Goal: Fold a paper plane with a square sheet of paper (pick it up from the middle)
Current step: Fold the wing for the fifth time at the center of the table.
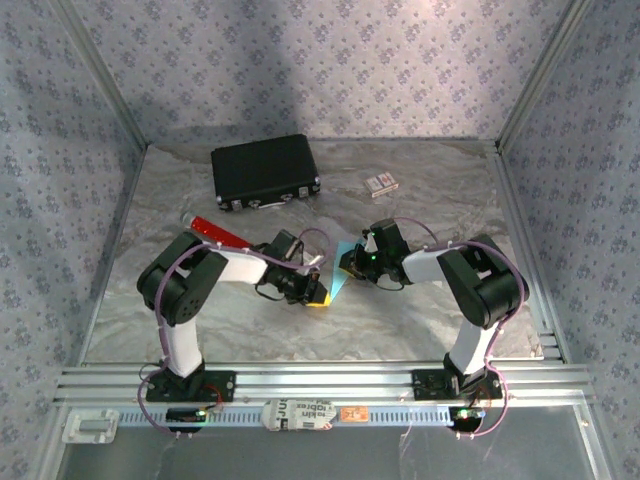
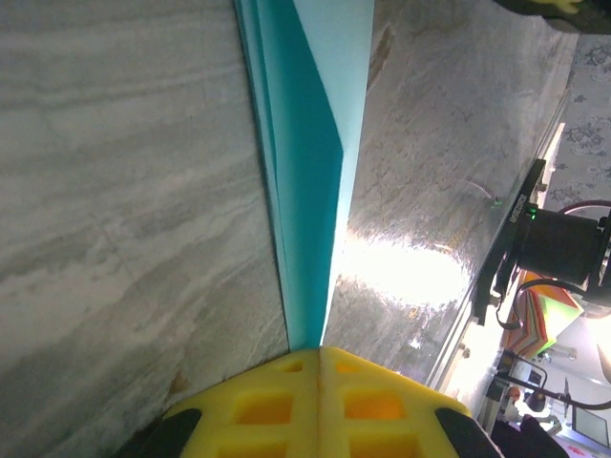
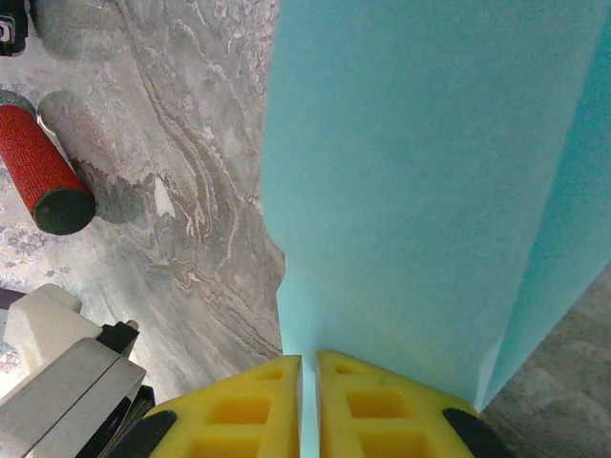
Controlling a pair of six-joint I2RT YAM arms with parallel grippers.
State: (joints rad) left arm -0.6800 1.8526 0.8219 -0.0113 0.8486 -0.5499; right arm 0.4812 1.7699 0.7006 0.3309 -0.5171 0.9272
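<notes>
Table (image 1: 400,320) lying open around both grippers; red tube (image 3: 38,176) sitting ahead-left of right gripper (image 3: 308,361). Left gripper (image 2: 320,355) clamping folded paper sheet (image 2: 310,191), fingers together; right gripper pinching same sheet.

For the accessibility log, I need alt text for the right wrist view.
The right end effector, its yellow fingers nearly together, pinches the edge of a folded light cyan-blue paper sheet that stretches away up the frame. At the frame's left, a red tube with a dark end cap lies on the grey marbled table.
</notes>
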